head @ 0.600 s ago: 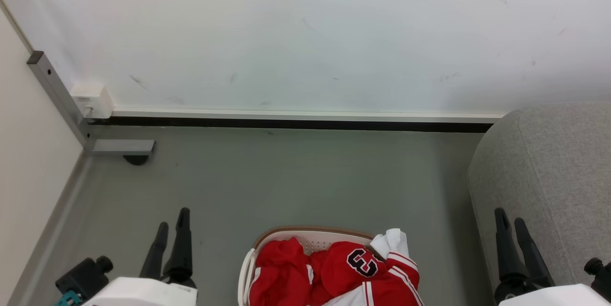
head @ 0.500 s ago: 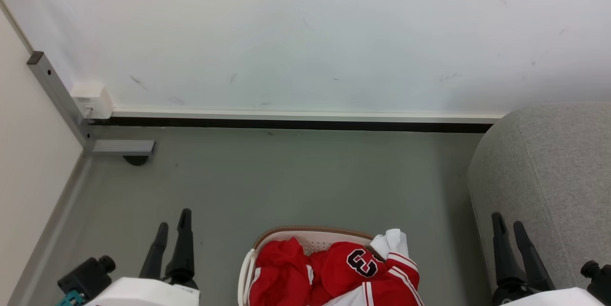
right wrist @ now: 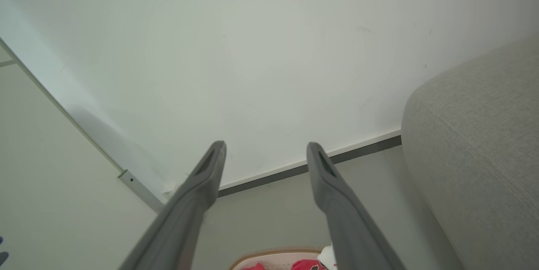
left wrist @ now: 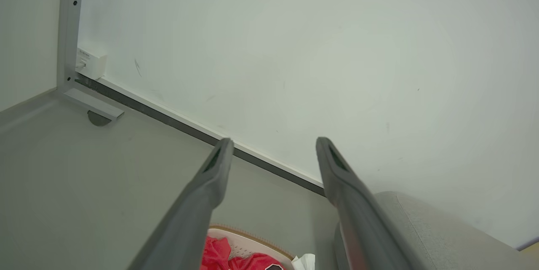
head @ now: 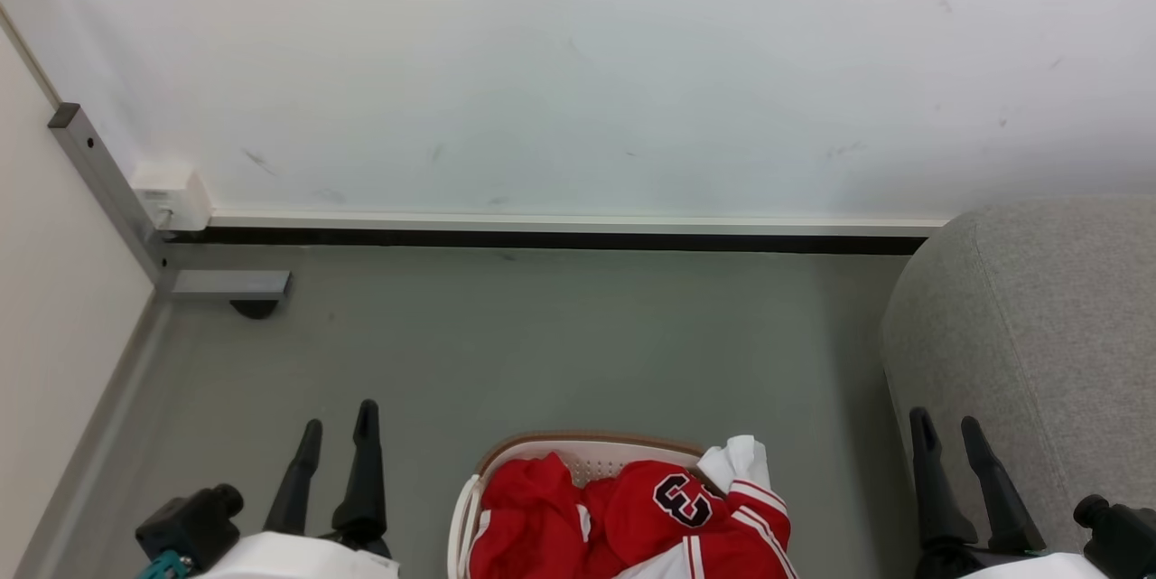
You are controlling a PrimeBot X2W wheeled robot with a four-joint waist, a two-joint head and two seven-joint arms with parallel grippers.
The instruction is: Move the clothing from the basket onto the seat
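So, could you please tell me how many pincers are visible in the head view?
2. The left pincer is at lower left above the floor, the right pincer at lower right beside the seat; both open, holding nothing. None seems hidden.

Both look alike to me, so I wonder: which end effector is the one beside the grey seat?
The right end effector: its dark fingers stand beside the seat, while the left end effector hangs over floor left of the basket.

The soft clothing (head: 533, 520) is red with white panels, red-white striped trim and 1 black-and-white letter patch; the holed plastic basket (head: 596, 463) cream-white, brown-rimmed; the padded fabric seat (head: 1039, 335) light grey.
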